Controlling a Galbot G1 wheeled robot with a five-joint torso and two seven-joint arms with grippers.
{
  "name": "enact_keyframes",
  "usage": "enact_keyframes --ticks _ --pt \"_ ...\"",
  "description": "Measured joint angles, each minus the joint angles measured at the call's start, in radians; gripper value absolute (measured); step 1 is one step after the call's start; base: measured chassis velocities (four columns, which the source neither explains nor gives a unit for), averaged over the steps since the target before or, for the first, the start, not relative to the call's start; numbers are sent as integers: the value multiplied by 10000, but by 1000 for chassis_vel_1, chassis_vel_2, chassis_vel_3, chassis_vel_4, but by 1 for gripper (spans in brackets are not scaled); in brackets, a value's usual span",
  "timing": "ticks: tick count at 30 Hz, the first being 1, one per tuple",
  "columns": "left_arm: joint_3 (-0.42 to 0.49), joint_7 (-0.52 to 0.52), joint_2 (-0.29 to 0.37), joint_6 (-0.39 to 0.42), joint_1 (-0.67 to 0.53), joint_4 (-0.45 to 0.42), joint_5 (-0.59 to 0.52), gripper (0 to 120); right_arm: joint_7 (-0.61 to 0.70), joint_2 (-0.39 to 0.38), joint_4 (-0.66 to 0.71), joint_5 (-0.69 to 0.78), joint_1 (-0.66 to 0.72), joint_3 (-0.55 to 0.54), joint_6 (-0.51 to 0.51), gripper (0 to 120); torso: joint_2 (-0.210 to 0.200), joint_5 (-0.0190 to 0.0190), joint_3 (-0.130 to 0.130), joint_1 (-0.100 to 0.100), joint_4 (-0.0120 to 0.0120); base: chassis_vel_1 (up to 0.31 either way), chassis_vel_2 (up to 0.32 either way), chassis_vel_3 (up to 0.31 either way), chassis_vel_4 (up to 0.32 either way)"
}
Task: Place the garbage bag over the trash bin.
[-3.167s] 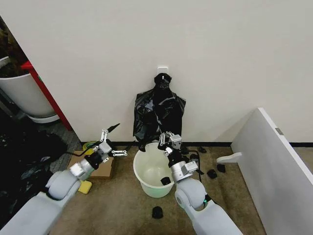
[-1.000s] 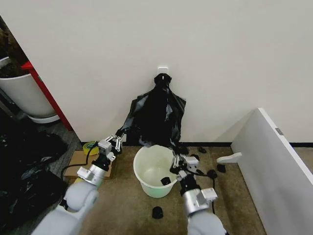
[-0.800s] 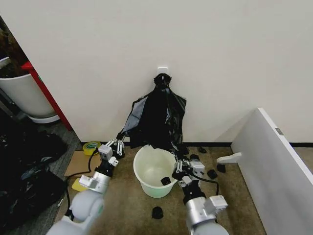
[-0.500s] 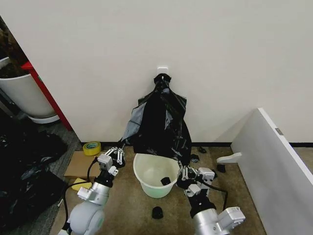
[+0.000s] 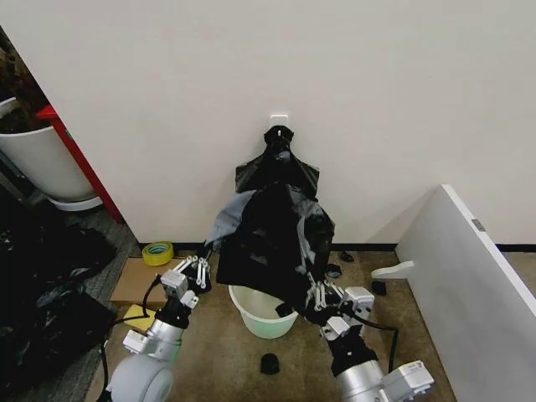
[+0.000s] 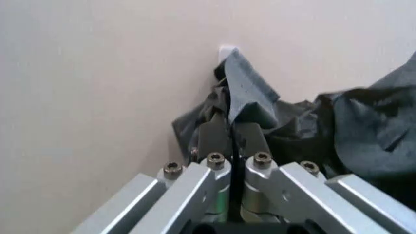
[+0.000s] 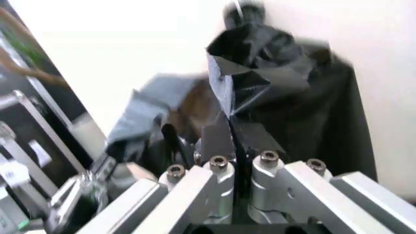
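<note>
The white trash bin (image 5: 257,316) stands on the floor below a wall hook (image 5: 279,121). The glossy black garbage bag (image 5: 272,239) hangs from up by the hook, and its lower part is stretched out from the wall over the bin's far half. My left gripper (image 5: 196,271) is shut on the bag's left edge beside the bin. My right gripper (image 5: 320,294) is shut on its right edge at the bin's right rim. In the left wrist view the fingers (image 6: 215,134) pinch a fold of bag (image 6: 250,100). The right wrist view shows fingers (image 7: 217,139) clamped on crinkled bag (image 7: 260,78).
A yellow tape roll (image 5: 157,252) and flat cardboard (image 5: 134,283) lie left of the bin. Black plastic sheeting (image 5: 42,285) and a white planter (image 5: 38,163) are far left. A white panel (image 5: 469,285) leans at the right. Small black pieces (image 5: 269,363) dot the floor.
Both grippers have drawn back towards me, pulling the bag's lower edge out from the wall. The bag now spreads over more of the bin's opening.
</note>
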Motion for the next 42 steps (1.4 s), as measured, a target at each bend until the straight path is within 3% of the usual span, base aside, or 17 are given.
enact_keyframes --ticks 7,16,28,42 --pt "235 86 -87 155 -408 93 -181 0 -1319 297 -1077 -208 596 312 636 0 -1 1 1 1 -1 0 0 0 0" --pt "444 225 -348 212 -761 575 -221 0 -1824 593 -2527 443 1737 723 665 0 -1 2 1 1 0 0 0 0 0" --pt "608 183 -527 813 -933 545 -1849 0 -1867 671 -2673 603 2494 1265 337 0 -1 2 1 1 0 0 0 0 0" --pt "766 215 -1254 687 -467 1469 -1134 0 -1909 851 -3699 548 2709 1248 457 0 -1 2 0 1 0 0 0 0 0"
